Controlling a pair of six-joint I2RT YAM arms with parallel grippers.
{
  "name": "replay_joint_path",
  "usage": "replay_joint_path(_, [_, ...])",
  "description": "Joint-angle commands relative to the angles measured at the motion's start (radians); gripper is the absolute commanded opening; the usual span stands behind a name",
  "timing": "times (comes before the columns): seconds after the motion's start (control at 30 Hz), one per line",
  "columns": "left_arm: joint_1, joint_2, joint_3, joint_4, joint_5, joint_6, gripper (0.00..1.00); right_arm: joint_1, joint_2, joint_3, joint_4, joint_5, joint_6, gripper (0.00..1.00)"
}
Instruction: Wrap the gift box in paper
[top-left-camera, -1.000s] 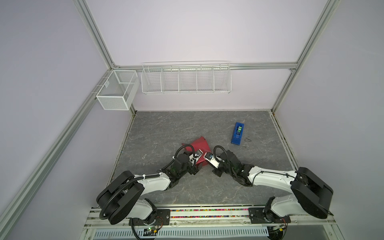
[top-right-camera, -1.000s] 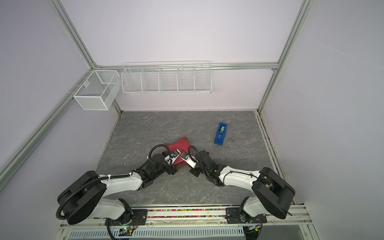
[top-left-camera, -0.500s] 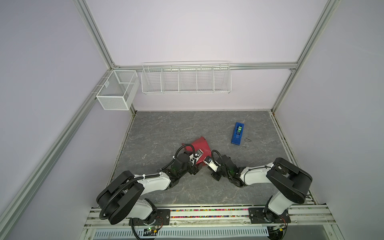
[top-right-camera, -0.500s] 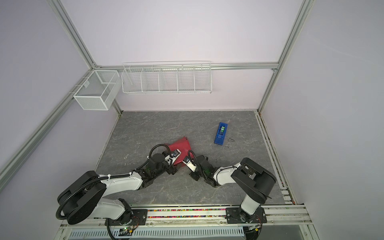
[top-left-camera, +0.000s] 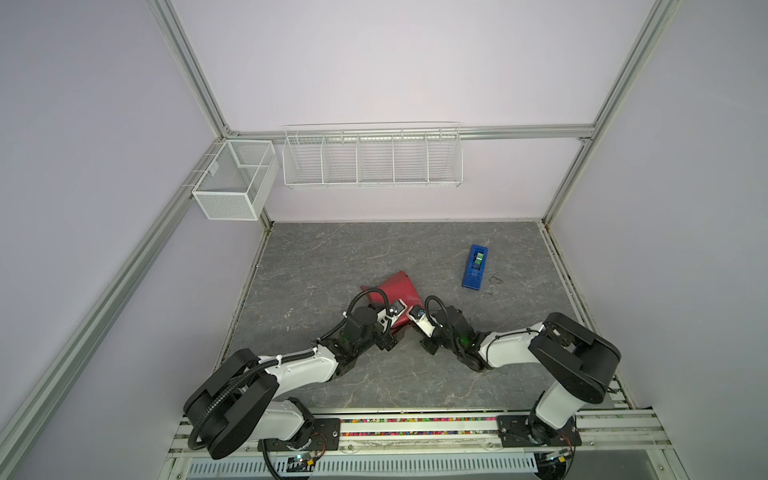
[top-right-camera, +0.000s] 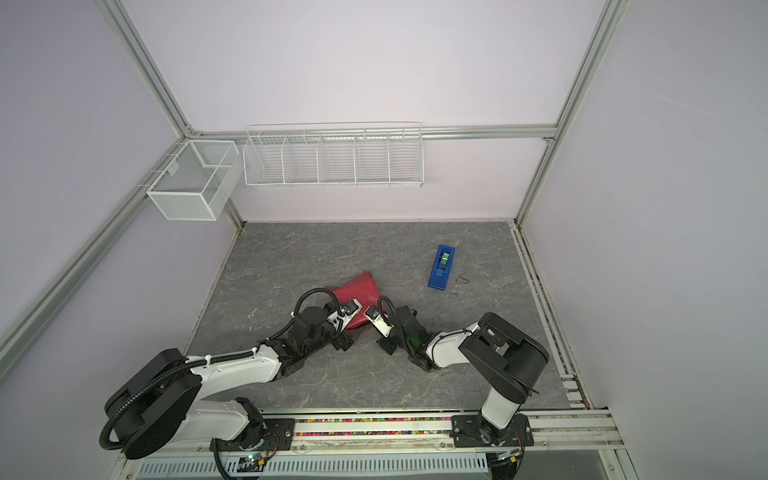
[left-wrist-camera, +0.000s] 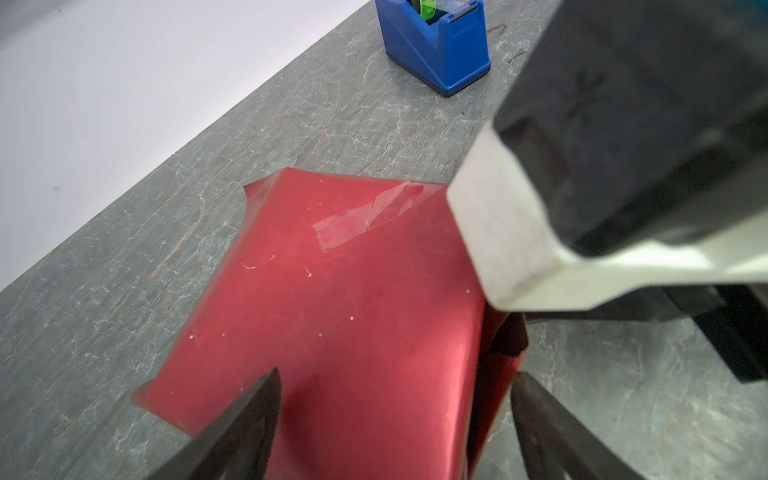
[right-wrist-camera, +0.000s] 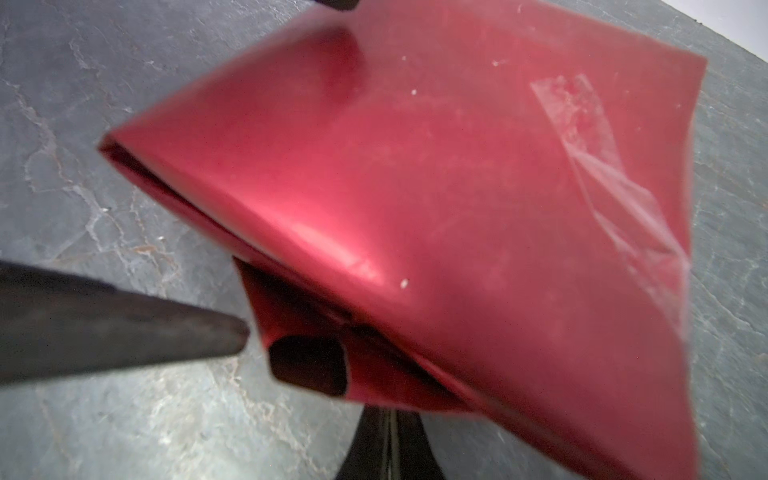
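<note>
your left claw (left-wrist-camera: 395, 386) stood released astride the shiny red-maroon wrapping paper (left-wrist-camera: 332, 332); right claw (right-wrist-camera: 390, 432) clenched at its loose end fold, grip unclear. that untaped fold looked ready to spring open.

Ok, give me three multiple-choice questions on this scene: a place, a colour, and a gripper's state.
1. Where is the tape dispenser? A on the table, apart from the paper; B on top of the paper; C held in a gripper.
2. What colour is its roll? A yellow; B green; C white.
3. The right gripper is: A wide open; B holding the dispenser; C shut on the paper.
Answers: A, it stands on bare table; B, green shows in the holder; C, its tips meet at the paper's edge.
</note>
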Motion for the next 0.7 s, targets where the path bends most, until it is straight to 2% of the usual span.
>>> replay_joint_path(0.0, [-0.004,-0.023,0.000,-0.022,0.029,0.031,0.87,-0.008,-0.027,0.006,0.027,-0.021,0.017,0.07])
replay_joint_path(0.27, [-0.010,-0.021,0.006,-0.026,0.022,0.050,0.84,-0.010,-0.057,0.008,0.021,-0.037,0.035,0.07])
replay_joint_path(0.4, [-0.012,0.012,0.012,-0.016,0.020,0.046,0.88,-0.010,-0.064,0.010,0.022,-0.040,0.041,0.07])
replay_joint_path(0.57, [-0.024,0.040,0.020,0.005,-0.042,0.029,0.88,-0.010,-0.063,0.017,0.011,-0.041,0.041,0.07])
replay_joint_path(0.67, [-0.027,0.063,0.038,-0.005,-0.062,0.023,0.85,-0.010,-0.069,0.017,0.005,-0.039,0.041,0.07])
